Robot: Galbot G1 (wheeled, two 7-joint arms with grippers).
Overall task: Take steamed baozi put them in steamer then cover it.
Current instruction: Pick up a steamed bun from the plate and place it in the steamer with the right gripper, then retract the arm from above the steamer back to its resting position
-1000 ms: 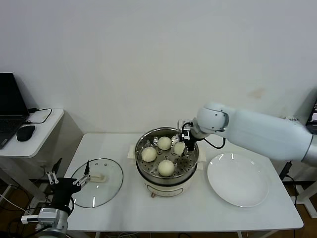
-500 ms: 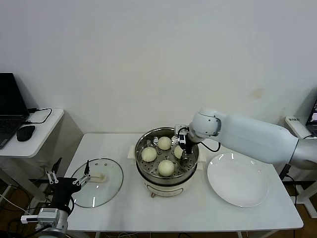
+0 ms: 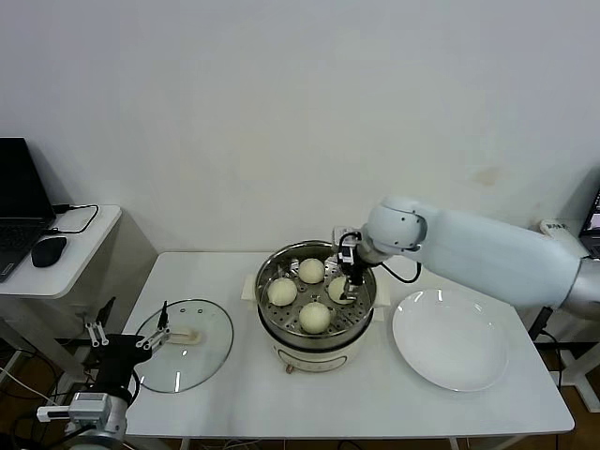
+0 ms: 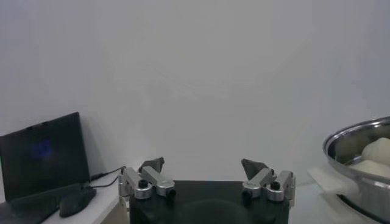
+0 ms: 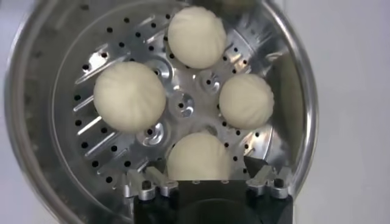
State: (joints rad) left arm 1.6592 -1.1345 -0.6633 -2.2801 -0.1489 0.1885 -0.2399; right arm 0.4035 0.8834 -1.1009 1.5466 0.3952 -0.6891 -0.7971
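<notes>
We see all four steamed baozi (image 5: 198, 157) sitting in the steamer (image 3: 316, 292) at the centre of the tabletop (image 3: 375, 389). Our right end effector (image 3: 350, 290) hangs over the basket's right side, fingers spread to either side of the nearest bun without pinching it. The cover (image 3: 185, 357) lies flat on the tabletop, left of the steamer. Our left end effector (image 4: 207, 176) is parked low at the tabletop's left edge, fingers spread. A white plate (image 3: 453, 351) sits right of the steamer.
</notes>
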